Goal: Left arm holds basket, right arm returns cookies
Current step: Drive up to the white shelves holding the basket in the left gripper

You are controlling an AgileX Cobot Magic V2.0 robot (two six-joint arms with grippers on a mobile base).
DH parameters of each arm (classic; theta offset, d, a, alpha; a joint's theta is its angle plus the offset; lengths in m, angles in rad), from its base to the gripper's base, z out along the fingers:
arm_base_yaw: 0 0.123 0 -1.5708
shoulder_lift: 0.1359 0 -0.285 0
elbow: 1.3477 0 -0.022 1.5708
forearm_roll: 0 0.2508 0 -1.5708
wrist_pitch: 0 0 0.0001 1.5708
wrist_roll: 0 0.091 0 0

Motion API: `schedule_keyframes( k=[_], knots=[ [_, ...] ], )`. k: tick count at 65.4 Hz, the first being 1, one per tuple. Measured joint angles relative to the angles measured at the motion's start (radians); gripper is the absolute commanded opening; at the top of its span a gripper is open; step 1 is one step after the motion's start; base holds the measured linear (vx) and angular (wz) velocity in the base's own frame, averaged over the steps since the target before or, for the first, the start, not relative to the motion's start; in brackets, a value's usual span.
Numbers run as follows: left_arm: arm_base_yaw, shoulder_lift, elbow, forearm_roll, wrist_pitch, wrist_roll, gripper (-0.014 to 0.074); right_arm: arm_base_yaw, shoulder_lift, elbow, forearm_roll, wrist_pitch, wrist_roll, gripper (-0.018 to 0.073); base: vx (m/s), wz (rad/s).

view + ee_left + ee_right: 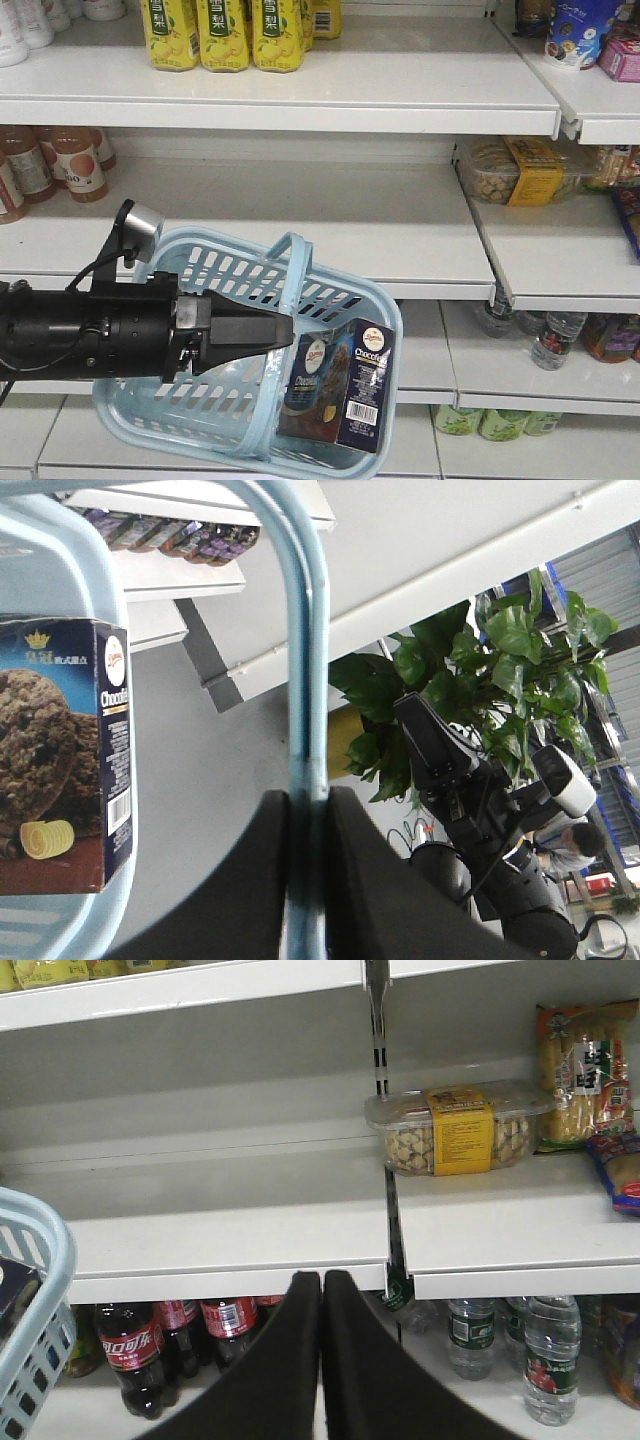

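cookies (345,385) upright in tilted basket (170,402), left arm (90,335) gripping handle (297,262)

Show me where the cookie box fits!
Widest bare stretch: white middle shelf, between the brown drink bottles and the clear plastic tub with yellow label. The top shelf is bare right of the yellow drink cartons. Beyond the tub, snack bags crowd the shelf.

Smooth plastic basket (396,330), glossy cardboard cookies (340,385); matt black left pincer (285,333)
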Motion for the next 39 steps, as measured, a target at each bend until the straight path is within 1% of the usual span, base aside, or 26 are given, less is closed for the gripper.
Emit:
schedule_keyframes(
  k=[18, 39],
  knots=[
    [0.000, 0.000, 0.000, 0.000, 0.000, 0.000, -0.0006, 0.000, 0.000, 0.000, 0.000, 0.000, 0.000, -0.0008, 0.10, 0.09],
    [0.000, 0.000, 0.000, 0.000, 0.000, 0.000, -0.0006, 0.000, 0.000, 0.000, 0.000, 0.000, 0.000, -0.0008, 0.10, -0.02]
  ],
)
